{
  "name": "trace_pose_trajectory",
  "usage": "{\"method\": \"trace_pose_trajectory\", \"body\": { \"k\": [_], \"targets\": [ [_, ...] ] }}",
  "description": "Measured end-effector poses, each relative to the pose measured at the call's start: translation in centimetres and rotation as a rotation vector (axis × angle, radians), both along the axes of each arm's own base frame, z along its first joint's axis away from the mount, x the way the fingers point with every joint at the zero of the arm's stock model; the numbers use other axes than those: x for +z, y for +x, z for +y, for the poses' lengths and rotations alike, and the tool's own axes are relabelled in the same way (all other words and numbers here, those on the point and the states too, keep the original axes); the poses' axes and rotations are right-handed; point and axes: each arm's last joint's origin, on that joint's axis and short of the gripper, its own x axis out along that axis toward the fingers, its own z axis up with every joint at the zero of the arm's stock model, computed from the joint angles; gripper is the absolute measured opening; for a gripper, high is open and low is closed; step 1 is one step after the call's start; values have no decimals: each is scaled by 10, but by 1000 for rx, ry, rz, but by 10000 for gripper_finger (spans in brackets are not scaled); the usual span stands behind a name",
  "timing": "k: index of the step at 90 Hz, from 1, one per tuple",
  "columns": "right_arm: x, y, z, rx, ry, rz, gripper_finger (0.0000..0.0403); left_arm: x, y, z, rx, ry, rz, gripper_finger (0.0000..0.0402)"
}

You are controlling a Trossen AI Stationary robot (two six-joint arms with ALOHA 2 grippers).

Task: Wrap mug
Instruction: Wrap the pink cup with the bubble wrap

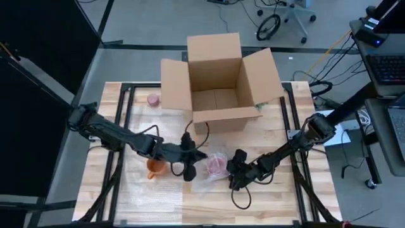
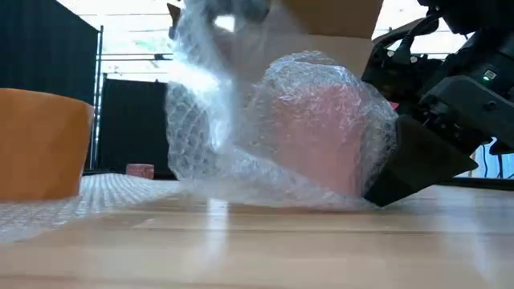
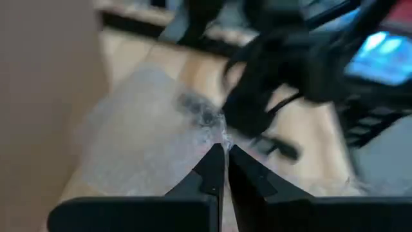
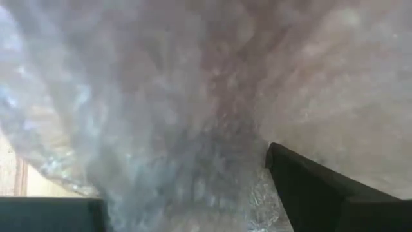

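From above, the pink mug [image 1: 216, 164] sits just below the middle of the frame on the wooden bench [image 1: 278, 202], swaddled in bubble wrap [image 1: 212, 176], with an orange cup [image 1: 155, 167] to its left, the open cardboard box [image 1: 218, 79] above, and a small pink item [image 1: 153, 99] by the box's left flap. The left gripper [image 1: 196, 155] reaches in from the left beside the mug; the right gripper [image 1: 235, 172] presses in from the right. At bench level the wrapped mug fills the centre, film pulled up toward the upper left, the right gripper's dark body against its lower right side. In the left wrist view the jaws are clenched on a pinch of film at centre frame. In the right wrist view the jaws stand parted around the wrapped bulk, though I cannot tell whether they actually grip it. The mug is likely rigid, fairly heavy and breakable; the film is light, limp and slippery, so take the film by an edge and steady the mug by its body.
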Motion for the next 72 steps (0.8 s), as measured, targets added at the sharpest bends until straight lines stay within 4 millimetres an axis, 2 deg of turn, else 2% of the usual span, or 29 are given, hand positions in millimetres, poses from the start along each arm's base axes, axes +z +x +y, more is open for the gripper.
{"method": "trace_pose_trajectory", "body": {
  "k": [10, 20, 51, 72],
  "targets": [
    [0, 0, 0, 1, 1, 1, 215, 3, 5, -3, -55, -3, -57, 3],
    [0, 0, 0, -4, 6, 0, 215, -6, 10, -6, -97, 0, -42, 3],
    [0, 0, 0, -15, 15, -2, 215, -60, 41, -19, -156, -41, 0, 3],
    [0, 0, 0, -18, 18, -3, 215, -90, 66, -18, -127, -38, 135, 3]
  ]
}}
